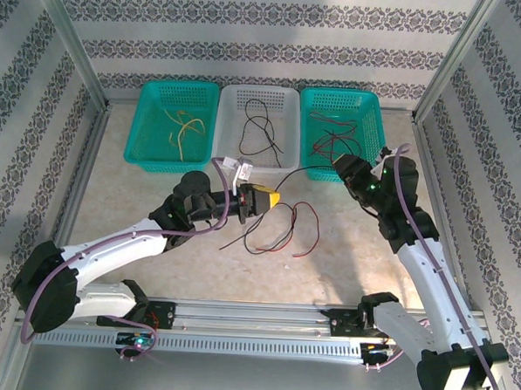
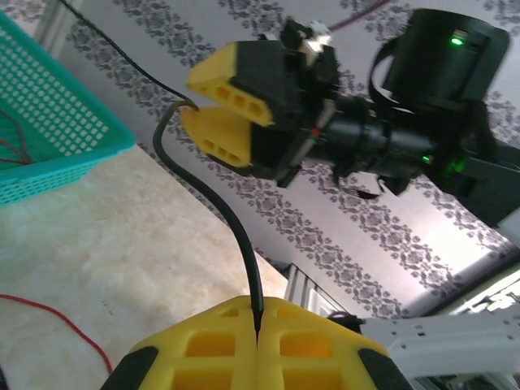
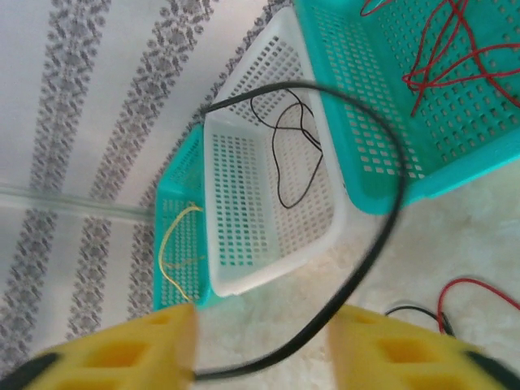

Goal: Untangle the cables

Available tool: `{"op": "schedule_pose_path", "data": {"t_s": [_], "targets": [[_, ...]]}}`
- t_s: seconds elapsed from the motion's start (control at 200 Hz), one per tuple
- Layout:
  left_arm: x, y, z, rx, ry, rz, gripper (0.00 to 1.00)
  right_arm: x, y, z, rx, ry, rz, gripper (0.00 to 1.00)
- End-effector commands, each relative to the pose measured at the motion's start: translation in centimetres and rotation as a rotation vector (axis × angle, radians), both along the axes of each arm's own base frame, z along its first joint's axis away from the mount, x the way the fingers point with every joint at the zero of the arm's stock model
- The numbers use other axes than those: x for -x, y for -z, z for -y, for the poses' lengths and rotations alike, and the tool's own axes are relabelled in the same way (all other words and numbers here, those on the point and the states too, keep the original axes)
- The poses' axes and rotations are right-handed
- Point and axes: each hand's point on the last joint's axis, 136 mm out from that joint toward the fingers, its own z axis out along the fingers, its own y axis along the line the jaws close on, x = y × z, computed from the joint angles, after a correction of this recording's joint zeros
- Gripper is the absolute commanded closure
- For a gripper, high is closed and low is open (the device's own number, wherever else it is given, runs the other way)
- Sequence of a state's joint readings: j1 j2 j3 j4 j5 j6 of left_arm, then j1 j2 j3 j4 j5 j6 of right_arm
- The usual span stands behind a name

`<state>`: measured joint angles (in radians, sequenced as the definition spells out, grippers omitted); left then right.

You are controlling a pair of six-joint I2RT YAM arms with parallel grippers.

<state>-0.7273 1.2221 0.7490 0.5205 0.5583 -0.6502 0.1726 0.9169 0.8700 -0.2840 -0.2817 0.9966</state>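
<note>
Marbled beige surface [image 1: 155, 198] carrying three perforated plastic baskets at its far edge, apparently one per colour: left teal basket [image 1: 142, 128] with yellow wires [image 1: 184, 125], white basket [image 1: 257, 88] with black wires [image 1: 264, 127], right teal basket [image 1: 344, 93] with red wires [image 3: 418, 75]. The left gripper [image 2: 257, 313] is pressed together on a thin black cable [image 2: 213, 203], holding it clear of the surface. The right gripper [image 3: 262, 317] stands spread around the same strand, letting it go to the left one. The unsorted tangle of red and black cables [image 1: 272, 230] lies between the arms.
</note>
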Motion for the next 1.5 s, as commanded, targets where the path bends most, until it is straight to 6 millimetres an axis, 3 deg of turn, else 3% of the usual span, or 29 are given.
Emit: {"op": "schedule_pose_path", "data": {"t_s": [0.0,0.085,0.27,0.405,0.625,0.775,0.894,1.129,1.249,1.364,1.494], "targets": [[-3.5,-1.7,-1.7,-0.024,-0.165,0.014,1.00,1.7,0.3,0.0,0.070,-0.042,-0.002,0.44],[-6.3,-2.0,-3.0,-0.067,-0.261,-0.002,1.00,2.8,2.0,0.8,0.131,-0.036,-0.048,0.31],[-12.7,-3.8,-4.8,-0.095,-0.371,-0.019,1.00,4.9,5.4,1.3,0.169,-0.043,-0.115,0.28],[-17.3,-4.5,-5.4,-0.102,-0.420,-0.030,1.00,5.5,6.0,1.3,0.176,-0.054,-0.121,0.28],[-22.6,-4.9,-6.4,-0.108,-0.493,0.002,1.00,5.5,6.7,1.1,0.188,-0.074,-0.134,0.28],[-26.0,-2.9,-6.8,-0.115,-0.529,-0.036,1.00,5.4,7.4,1.3,0.202,-0.073,-0.149,0.28],[-28.7,0.3,-6.9,-0.120,-0.558,-0.100,1.00,5.5,7.8,1.4,0.212,-0.074,-0.158,0.29],[-31.0,5.3,-7.7,-0.146,-0.627,-0.177,0.98,5.6,8.2,1.6,0.233,-0.072,-0.174,0.29],[-31.4,7.2,-10.1,-0.212,-0.753,-0.193,1.00,5.3,8.2,1.5,0.230,-0.073,-0.180,0.30],[-31.2,7.4,-13.1,-0.200,-0.868,-0.195,1.00,5.0,8.0,1.3,0.224,-0.078,-0.180,0.30],[-31.2,7.1,-15.1,-0.128,-0.911,-0.205,1.00,4.7,7.7,1.1,0.228,-0.082,-0.177,0.30]]}}
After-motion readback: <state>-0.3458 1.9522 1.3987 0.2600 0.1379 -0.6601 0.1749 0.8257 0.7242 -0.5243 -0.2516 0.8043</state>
